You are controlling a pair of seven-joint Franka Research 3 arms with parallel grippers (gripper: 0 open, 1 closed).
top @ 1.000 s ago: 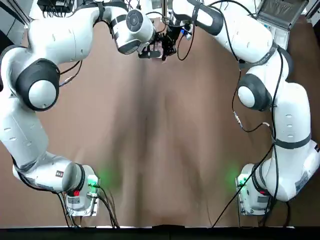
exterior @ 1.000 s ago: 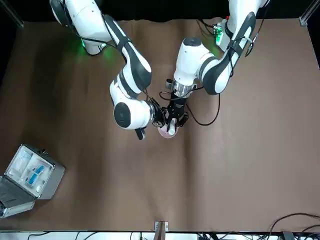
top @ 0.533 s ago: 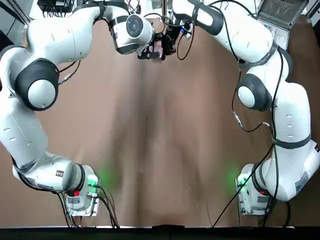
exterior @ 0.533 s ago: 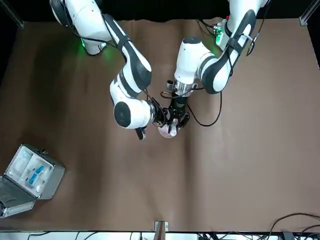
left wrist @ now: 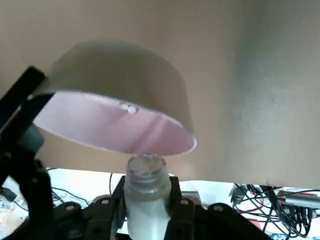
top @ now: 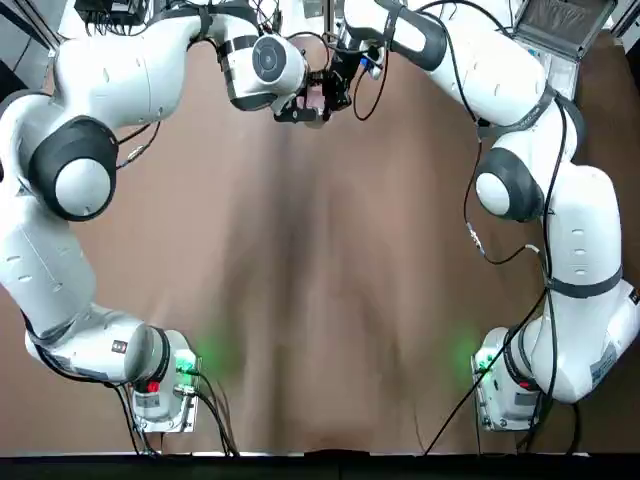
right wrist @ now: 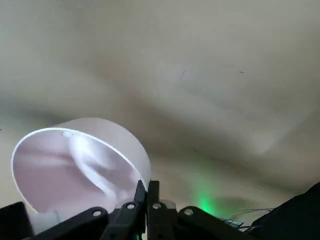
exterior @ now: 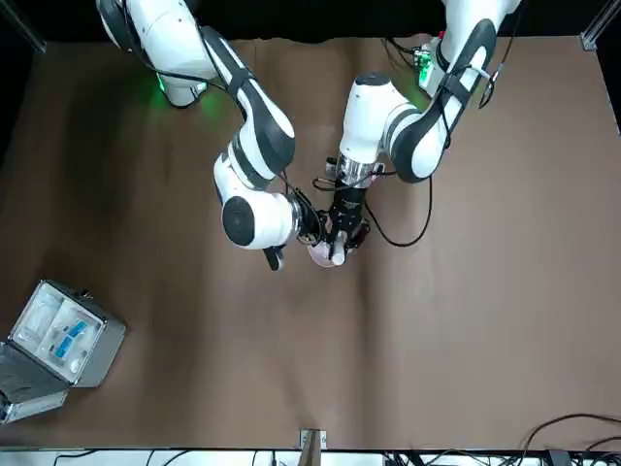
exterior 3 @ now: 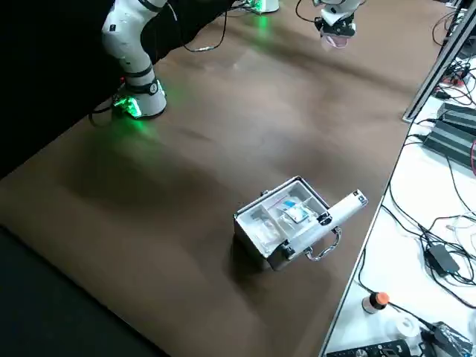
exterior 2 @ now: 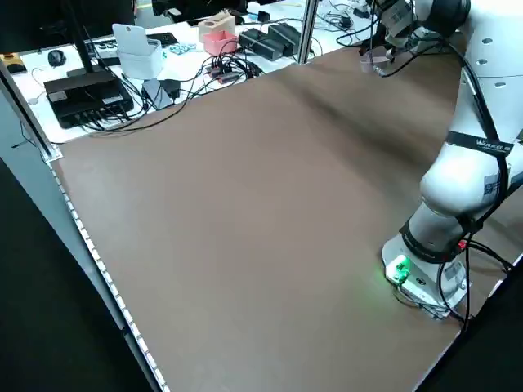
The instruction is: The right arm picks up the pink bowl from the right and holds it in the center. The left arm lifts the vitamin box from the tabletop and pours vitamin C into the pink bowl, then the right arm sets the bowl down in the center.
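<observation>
Left end effector [left wrist: 147,194]: closed around white vitamin bottle [left wrist: 146,220], mouth at bowl rim. Beyond, pink bowl [left wrist: 125,132], tipped, two pale tablets [left wrist: 128,107] inside; right end effector [right wrist: 146,192] pinches its rim over the tabletop [exterior: 291,359]. Both lifts done; pour apparently begun. Remaining: finish pouring, set bowl down centrally.

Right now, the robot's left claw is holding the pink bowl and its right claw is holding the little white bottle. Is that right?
Not quite, the claws are swapped: the left wrist view shows the left claw gripping the bottle, and the right wrist view shows the right claw pinching the bowl.
</observation>
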